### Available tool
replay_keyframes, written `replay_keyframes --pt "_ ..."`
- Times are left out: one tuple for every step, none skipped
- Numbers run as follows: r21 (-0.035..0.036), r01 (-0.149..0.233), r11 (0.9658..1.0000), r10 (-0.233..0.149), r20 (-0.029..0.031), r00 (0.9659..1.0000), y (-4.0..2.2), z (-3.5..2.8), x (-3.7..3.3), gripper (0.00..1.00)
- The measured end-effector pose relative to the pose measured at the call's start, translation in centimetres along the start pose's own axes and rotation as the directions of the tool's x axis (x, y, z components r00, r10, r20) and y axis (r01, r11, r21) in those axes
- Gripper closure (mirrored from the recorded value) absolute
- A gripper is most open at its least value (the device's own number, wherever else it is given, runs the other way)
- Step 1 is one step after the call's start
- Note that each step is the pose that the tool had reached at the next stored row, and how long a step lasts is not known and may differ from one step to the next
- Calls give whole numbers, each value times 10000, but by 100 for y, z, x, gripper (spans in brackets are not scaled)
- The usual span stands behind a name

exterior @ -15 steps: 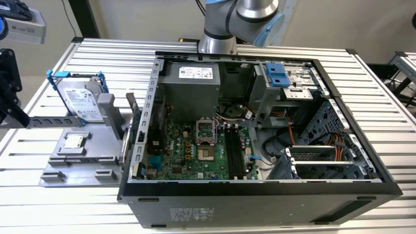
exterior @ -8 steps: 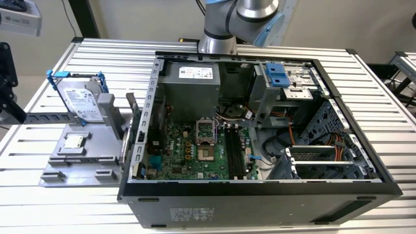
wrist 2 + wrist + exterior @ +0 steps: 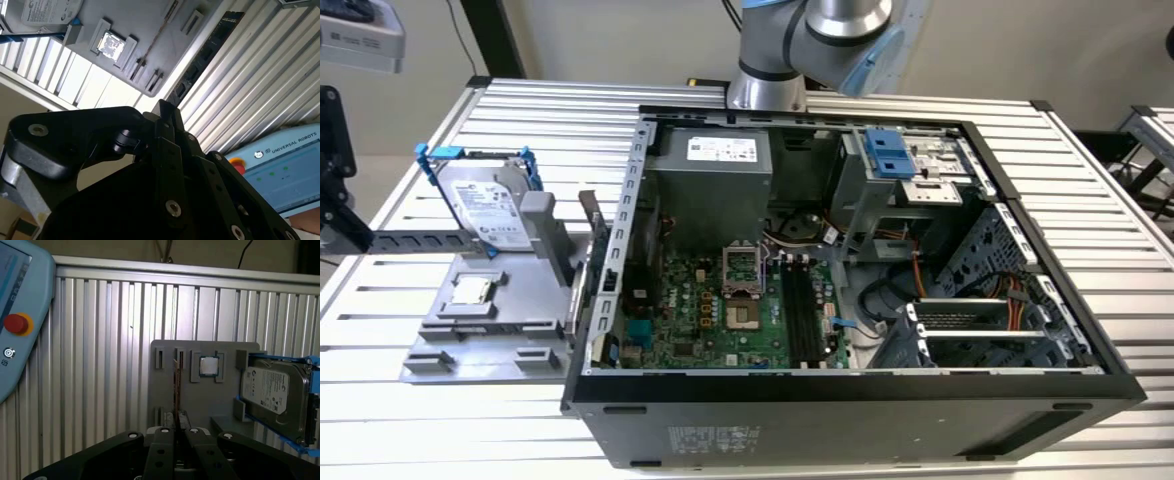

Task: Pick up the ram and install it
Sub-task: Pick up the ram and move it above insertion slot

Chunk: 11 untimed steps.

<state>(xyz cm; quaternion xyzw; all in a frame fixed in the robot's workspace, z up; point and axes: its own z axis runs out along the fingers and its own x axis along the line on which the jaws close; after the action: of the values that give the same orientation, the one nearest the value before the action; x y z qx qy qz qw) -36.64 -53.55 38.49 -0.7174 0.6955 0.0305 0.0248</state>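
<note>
Ram (image 3: 176,382) upright in holder (image 3: 210,400), beyond hand (image 3: 176,432)

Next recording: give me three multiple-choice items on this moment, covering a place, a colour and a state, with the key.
1. Where is the ram?
A) flat on the table
B) standing on edge in the gray fixture
C) on the floor

2. The bracket round the hard drive is:
A) red
B) blue
C) yellow

3. The computer case is:
A) open
B) closed
C) wrapped in foil

Key:
1. B, the first wrist view shows it edge-on in a fixture slot.
2. B, the frame is plainly blue.
3. A, the motherboard shows inside.
</note>
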Motion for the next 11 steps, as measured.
replay_keyframes --pt "0 0 10000 0 -1 10000 1 -1 0 100" --pt "1 1 10000 -1 0 10000 1 0 0 100" --pt "1 1 10000 -1 0 10000 0 0 0 100" --pt "2 1 10000 -1 1 10000 0 1 0 100" --pt "3 -1 10000 1 1 10000 2 1 -1 100" --pt "3 -1 10000 1 1 10000 2 2 -1 100" --pt "3 -1 10000 1 2 10000 2 2 -1 100" --pt "5 -2 10000 2 4 10000 0 3 -2 100" --pt "3 -2 10000 2 2 10000 -8 2 -2 100" --pt "3 -1 10000 1 2 10000 -18 1 -1 100" --pt "3 -1 10000 1 2 10000 -32 1 -1 100"
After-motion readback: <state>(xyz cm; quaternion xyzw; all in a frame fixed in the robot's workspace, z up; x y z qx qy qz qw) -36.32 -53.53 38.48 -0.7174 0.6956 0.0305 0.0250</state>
